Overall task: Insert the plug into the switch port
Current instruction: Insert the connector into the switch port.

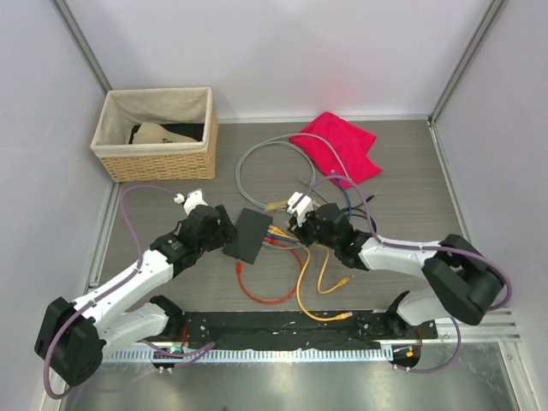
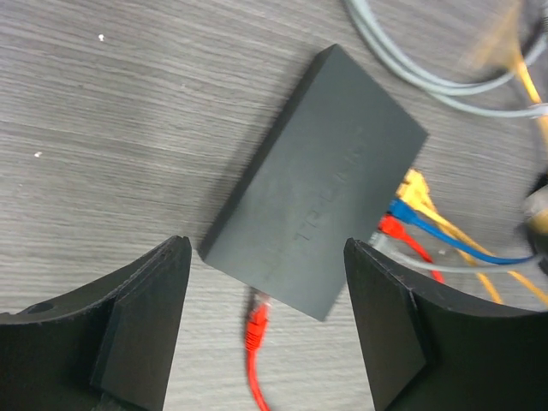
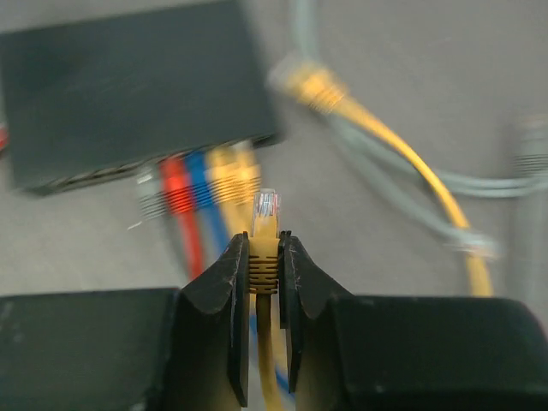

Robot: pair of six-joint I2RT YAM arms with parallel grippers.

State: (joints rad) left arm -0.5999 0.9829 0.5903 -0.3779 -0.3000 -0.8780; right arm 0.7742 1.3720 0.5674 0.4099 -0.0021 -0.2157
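Note:
The switch (image 1: 248, 235) is a flat dark grey box lying on the table between the two arms. In the left wrist view my left gripper (image 2: 265, 254) is open, and the switch's (image 2: 325, 171) near corner lies between the spread fingers (image 2: 141, 312) without touching them. A loose red plug (image 2: 255, 321) lies at that corner. My right gripper (image 3: 265, 244) is shut on a yellow plug (image 3: 266, 214), its clear tip pointing toward the switch's (image 3: 128, 94) port edge, a short gap away. Red (image 3: 175, 190), blue (image 3: 197, 180) and yellow (image 3: 231, 175) plugs sit in ports there.
A wicker basket (image 1: 154, 137) stands at the back left and a red cloth (image 1: 338, 144) at the back right. A grey cable loop (image 1: 257, 163) lies behind the switch. Red (image 1: 265, 295) and yellow (image 1: 321, 282) cables trail toward the near edge.

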